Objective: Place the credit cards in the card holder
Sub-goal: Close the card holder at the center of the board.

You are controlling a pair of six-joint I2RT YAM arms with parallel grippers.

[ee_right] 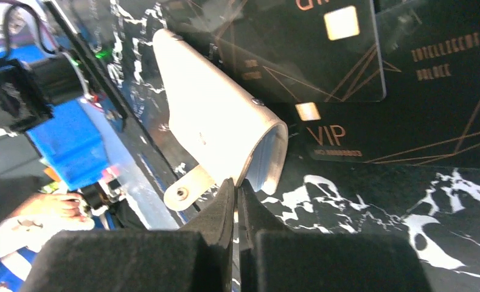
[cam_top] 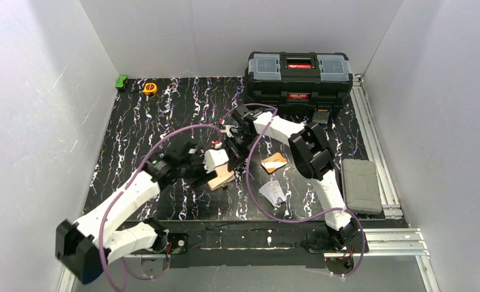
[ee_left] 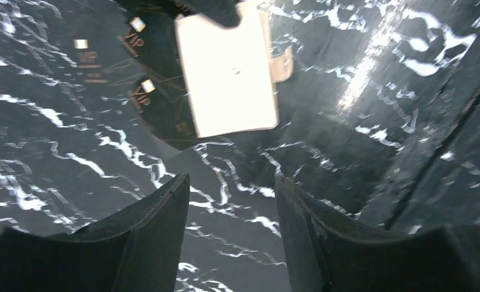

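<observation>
Your desk (cam_top: pixel 140 140) is black with white marbling. At its far right stands a black toolbox (cam_top: pixel 299 76). In the far left corner you have a small green object (cam_top: pixel 122 81) and, just beside it, a yellow tape measure (cam_top: pixel 149 88). Right of the middle lies an orange card (cam_top: pixel 274 162), with silver-white cards (cam_top: pixel 272 192) closer to the near edge. Black cards (ee_right: pixel 407 121) with gold chips lie flat, overlapping. A grey case (cam_top: pixel 361 185) rests beside the right-edge rail.
</observation>
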